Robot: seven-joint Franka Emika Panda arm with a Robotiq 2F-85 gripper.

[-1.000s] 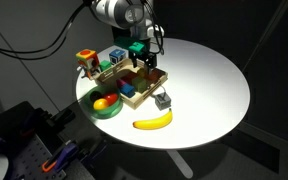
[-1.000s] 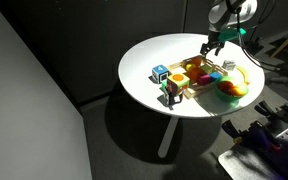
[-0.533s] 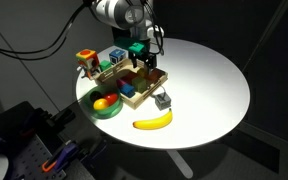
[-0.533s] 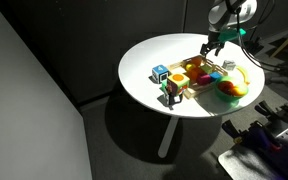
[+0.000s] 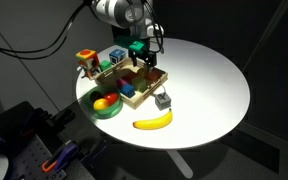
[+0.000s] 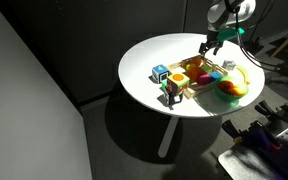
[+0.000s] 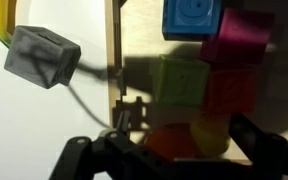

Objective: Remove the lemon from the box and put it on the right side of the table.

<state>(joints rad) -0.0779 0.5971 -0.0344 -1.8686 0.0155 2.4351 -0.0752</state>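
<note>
The lemon (image 7: 212, 137) lies in the light-wood box (image 7: 114, 60), next to a dark orange round thing (image 7: 164, 142); it shows in the wrist view and the second exterior view. My gripper (image 7: 174, 152) is open, and its two dark fingers stand wide apart well above the lemon and the box. In both exterior views the gripper (image 5: 144, 60) (image 6: 212, 46) hangs over the far part of the box (image 5: 112, 76) (image 6: 196, 88) on the white round table (image 5: 209, 80) (image 6: 149, 60). The lemon is not hidden by the gripper in the second one.
The box holds blue (image 7: 194, 15), magenta (image 7: 239, 35), green (image 7: 179, 80) and red (image 7: 229, 95) blocks. A grey cube (image 7: 42, 55) (image 5: 163, 99) and a banana (image 5: 152, 122) lie beside it. A green bowl (image 5: 106, 103) (image 6: 229, 90) of fruit stands nearby.
</note>
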